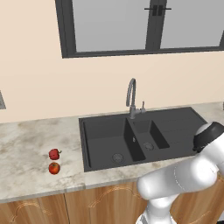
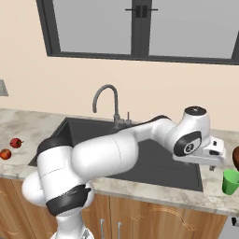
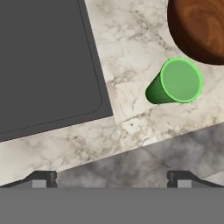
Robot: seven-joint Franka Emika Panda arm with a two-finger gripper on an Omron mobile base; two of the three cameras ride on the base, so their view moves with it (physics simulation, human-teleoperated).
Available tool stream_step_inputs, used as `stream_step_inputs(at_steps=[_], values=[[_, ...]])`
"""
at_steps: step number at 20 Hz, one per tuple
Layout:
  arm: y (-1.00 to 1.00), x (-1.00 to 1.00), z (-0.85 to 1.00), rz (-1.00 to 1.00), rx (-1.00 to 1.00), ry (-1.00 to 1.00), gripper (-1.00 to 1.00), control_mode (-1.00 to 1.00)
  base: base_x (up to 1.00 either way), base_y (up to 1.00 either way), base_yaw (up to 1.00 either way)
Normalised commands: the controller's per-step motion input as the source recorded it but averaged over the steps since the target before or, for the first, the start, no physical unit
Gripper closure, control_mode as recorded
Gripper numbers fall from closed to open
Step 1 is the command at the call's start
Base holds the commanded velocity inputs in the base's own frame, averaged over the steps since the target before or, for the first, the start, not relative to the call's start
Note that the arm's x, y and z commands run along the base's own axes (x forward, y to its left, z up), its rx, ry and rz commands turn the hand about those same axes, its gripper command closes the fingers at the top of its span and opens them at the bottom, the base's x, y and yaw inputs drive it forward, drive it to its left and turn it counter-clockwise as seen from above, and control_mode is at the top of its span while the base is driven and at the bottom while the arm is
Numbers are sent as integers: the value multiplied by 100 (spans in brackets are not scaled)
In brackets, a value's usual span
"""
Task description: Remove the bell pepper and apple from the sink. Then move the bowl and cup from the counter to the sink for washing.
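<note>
In your left base view, the bell pepper (image 1: pixel 54 153) and apple (image 1: pixel 54 168) sit close together on the counter (image 1: pixel 26 144) left of the sink (image 1: pixel 144 135), pepper stem pointing right. In your right base view, the gripper (image 2: pixel 215 163) hangs by the upright cup (image 2: pixel 230 181) at the counter's front edge. In your hand view, fingers (image 3: pixel 43 179) stand apart; the cup's mouth faces up, just beside the bowl (image 3: pixel 199 28), right of the sink.

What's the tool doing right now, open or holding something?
Tool: open and empty, fingertips wide apart, above the counter near the green cup, touching nothing.
</note>
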Motion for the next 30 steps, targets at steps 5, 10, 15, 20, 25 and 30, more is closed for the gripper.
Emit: stream_step_inputs(at_steps=[5, 10, 15, 20, 25, 30], values=[[-28, 6, -9, 0, -6, 9, -100, -100, 0, 0, 0], [-28, 10, -5, 0, -1, 13, -100, -100, 0, 0, 0], [-32, 11, 0, 2, 0, 16, -100, -100, 0, 0, 0], [-27, 5, 0, 6, 0, 11, -100, -100, 0, 0, 0], [-22, 10, 0, 11, 1, 9, -100, -100, 0, 0, 0], [-15, 5, 0, 15, 9, 5, -100, -100, 0, 0, 0]])
